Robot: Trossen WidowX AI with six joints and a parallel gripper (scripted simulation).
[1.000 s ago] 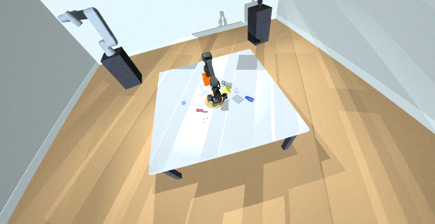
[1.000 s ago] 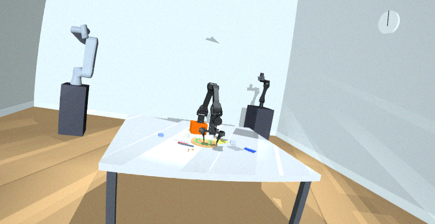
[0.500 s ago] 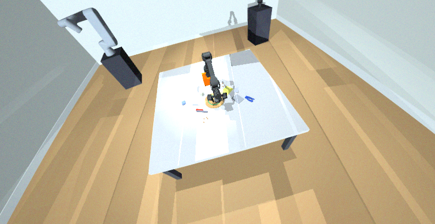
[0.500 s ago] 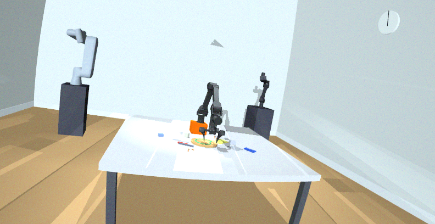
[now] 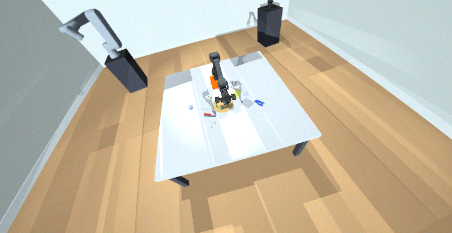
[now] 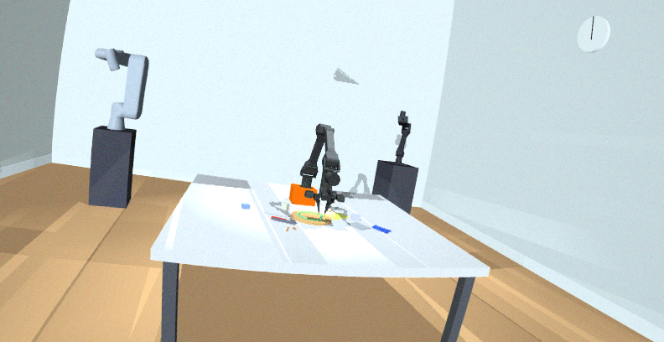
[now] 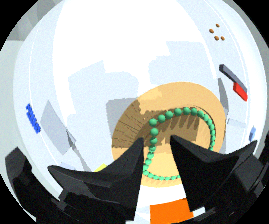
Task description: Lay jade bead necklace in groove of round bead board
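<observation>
The round tan bead board (image 5: 221, 111) (image 6: 312, 222) (image 7: 210, 98) lies on the table in front of the arm. The jade green bead necklace (image 7: 186, 111) lies on it as an uneven loop. In the wrist view its right side curves near the board's right rim, while its left side runs across the middle, well inside the left rim. My gripper (image 6: 322, 213) (image 7: 157, 139) points down low over the board, its fingers apart. The left strand of beads shows between the fingertips, not visibly pinched. The right finger hides part of the loop.
An orange block (image 5: 214, 82) (image 6: 302, 194) stands by the arm's base. A yellow piece (image 5: 237, 93) lies behind the board to the right. A blue item (image 5: 259, 102) (image 7: 33, 118) lies farther right. A red-and-dark tool (image 5: 207, 114) (image 7: 240, 91) and several small brown bits lie in front.
</observation>
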